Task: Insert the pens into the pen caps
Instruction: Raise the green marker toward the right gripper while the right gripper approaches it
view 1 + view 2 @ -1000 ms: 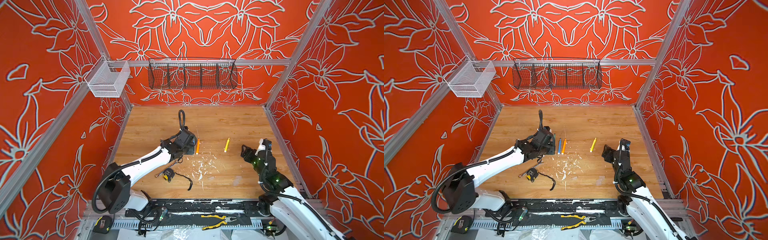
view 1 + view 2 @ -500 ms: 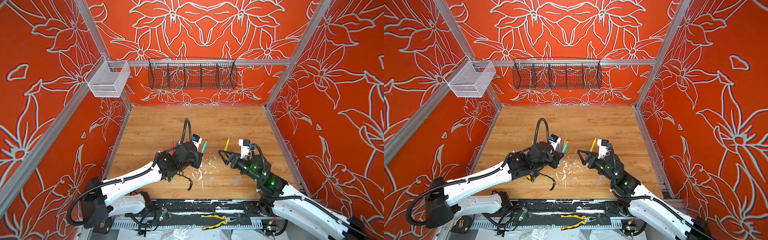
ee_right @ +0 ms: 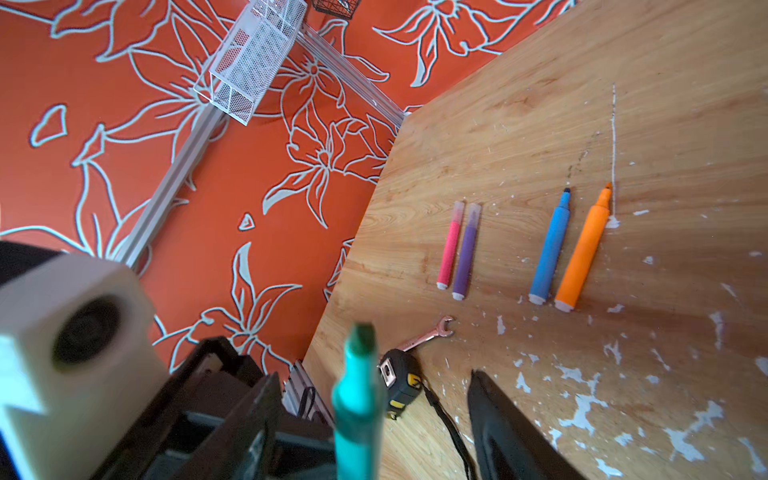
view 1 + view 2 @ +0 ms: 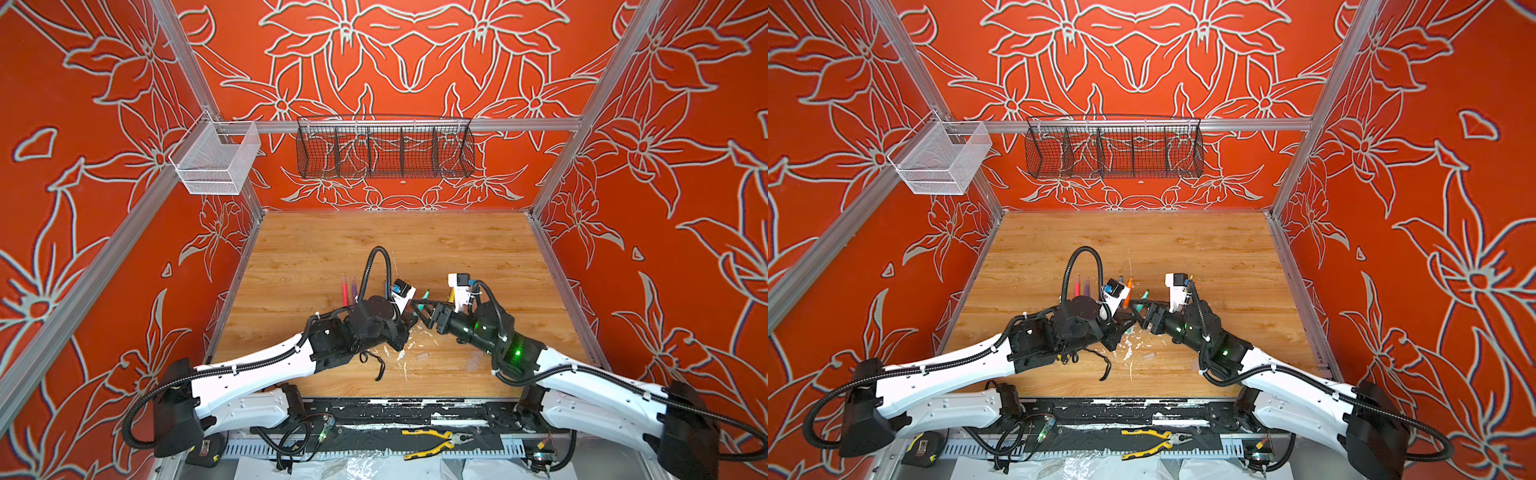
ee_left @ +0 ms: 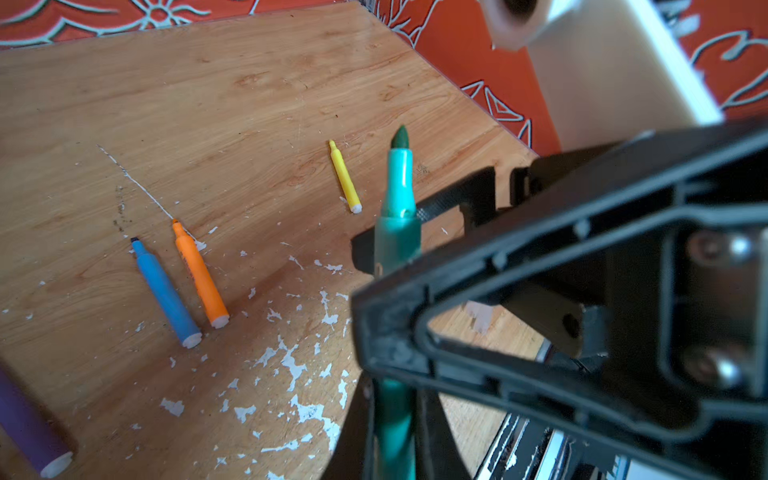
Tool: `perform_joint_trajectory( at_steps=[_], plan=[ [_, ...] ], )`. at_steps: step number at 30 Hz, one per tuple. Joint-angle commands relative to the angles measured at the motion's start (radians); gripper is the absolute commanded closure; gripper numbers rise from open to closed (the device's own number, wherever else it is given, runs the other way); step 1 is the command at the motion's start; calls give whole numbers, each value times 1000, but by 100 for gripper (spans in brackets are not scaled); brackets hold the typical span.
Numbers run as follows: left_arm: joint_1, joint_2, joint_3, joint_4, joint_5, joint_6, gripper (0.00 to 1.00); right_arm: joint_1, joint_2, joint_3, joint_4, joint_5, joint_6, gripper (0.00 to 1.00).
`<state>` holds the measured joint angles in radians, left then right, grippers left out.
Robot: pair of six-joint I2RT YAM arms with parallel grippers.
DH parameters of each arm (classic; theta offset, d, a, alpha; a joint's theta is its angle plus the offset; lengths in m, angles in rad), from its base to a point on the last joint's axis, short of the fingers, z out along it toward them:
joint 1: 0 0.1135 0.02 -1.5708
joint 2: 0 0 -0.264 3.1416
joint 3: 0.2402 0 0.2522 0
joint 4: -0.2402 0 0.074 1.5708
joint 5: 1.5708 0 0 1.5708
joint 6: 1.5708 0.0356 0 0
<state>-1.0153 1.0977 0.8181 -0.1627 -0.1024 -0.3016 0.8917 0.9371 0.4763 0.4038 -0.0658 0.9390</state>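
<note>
Wood-grain tabletop [image 4: 374,241], flecked with white paint and boxed in by orange flowered walls, carries everything. Nearest the arm bases lie a tape measure [image 3: 397,384] and a small wrench [image 3: 428,334]. Mid-table the grippers meet. The left gripper [image 5: 392,428] is clamped on the barrel of the teal pen [image 5: 398,178], holding it off the table. The pen's bare tip points into the right gripper [image 3: 370,395], whose jaws stand apart on either side without pinching it; no cap shows between them. Beyond, the blue pen [image 3: 550,249] and orange pen [image 3: 584,253] lie side by side, uncapped, and the yellow pen [image 5: 345,178] lies apart, also bare. To their left, the pink pen [image 3: 449,253] and purple pen [image 3: 467,257] appear to wear clear caps [image 3: 458,212]. Two of six look finished and four remain. A black wire basket [image 4: 384,151] hangs on the far wall.
</note>
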Motion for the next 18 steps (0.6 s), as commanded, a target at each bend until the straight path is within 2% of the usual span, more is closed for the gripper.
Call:
perform_joint_trajectory(
  at_steps=[1,4,11,14,18],
  plan=[
    [-6,-9,-4,28,-2,29,100,11,11,30,36,35,-9,32],
    [-6,-9,-7,28,-12,30,100,15,7,27,29,60,-11,42],
    [-6,-8,-20,48,-30,25,100,27,25,35,25,56,1,74],
    [-6,1,-16,52,-28,27,89,34,28,35,32,63,9,85],
    [-6,8,-17,61,-37,32,75,56,24,33,35,85,10,90]
  ],
)
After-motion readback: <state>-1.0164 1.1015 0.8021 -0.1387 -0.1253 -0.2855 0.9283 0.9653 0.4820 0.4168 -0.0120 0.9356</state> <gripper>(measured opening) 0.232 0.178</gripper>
